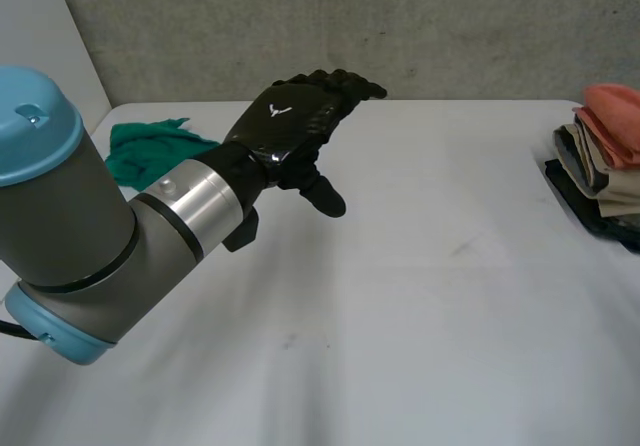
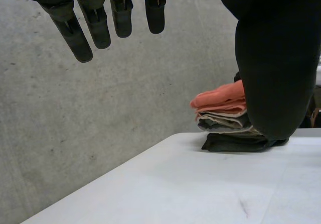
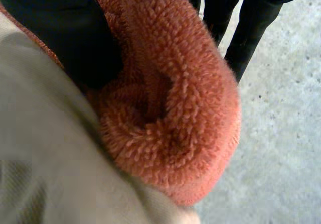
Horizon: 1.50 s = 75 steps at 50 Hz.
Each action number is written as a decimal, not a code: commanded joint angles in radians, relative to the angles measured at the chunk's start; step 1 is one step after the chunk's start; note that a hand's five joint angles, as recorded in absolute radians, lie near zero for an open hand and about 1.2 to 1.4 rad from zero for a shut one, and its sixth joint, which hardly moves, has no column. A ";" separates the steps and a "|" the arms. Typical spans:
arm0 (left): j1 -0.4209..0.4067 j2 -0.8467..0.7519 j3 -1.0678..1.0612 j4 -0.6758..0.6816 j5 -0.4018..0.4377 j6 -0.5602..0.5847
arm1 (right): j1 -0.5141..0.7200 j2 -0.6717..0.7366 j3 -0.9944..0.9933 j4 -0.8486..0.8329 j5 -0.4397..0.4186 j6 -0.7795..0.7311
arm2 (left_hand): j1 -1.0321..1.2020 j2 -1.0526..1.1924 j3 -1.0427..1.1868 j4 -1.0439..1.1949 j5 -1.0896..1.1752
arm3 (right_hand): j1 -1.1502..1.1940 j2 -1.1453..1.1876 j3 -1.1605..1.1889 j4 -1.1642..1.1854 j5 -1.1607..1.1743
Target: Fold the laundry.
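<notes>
The fingers of my left hand are straight and a little spread. They hold nothing. The thumb sticks out to the side and touches nothing. This hand hangs in the air over the far part of the white table, with its back turned up. From it my left arm runs back to me, grey with a light-blue cap.

Just behind that arm, at the far left corner of the table, lies a green cloth. It is crumpled, not folded.

My right hand is close up against an orange towel. Black parts of the hand show on both sides of the fluffy rolled fold. I cannot tell if the hand holds the towel or only touches it. A beige cloth lies right beside the towel, touching it.

Far off at the right edge of the table is a stack of folded laundry. The orange towel is on top of it, with beige and dark pieces under it. The stack is well apart from my left hand and the green cloth. Behind the table is a grey wall.
</notes>
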 commanded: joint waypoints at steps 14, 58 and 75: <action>-0.043 0.015 0.043 -0.001 0.000 -0.004 | -0.076 -0.321 0.080 0.426 0.194 -0.094 | -0.010 -0.008 -0.010 -0.002 -0.009 | -0.774 -0.955 -0.987 -1.027 -0.932; 0.541 -0.635 0.433 0.092 0.090 0.539 | 0.501 -0.583 0.635 0.523 0.260 -0.457 | 0.113 0.115 0.113 0.121 0.114 | -0.774 -0.955 -0.987 -1.027 -0.932; 0.529 -0.801 0.571 0.118 0.014 0.533 | 0.499 -0.554 0.640 0.515 0.255 -0.457 | 1.173 1.174 1.173 1.181 1.174 | -0.774 -0.955 -0.987 -1.027 -0.932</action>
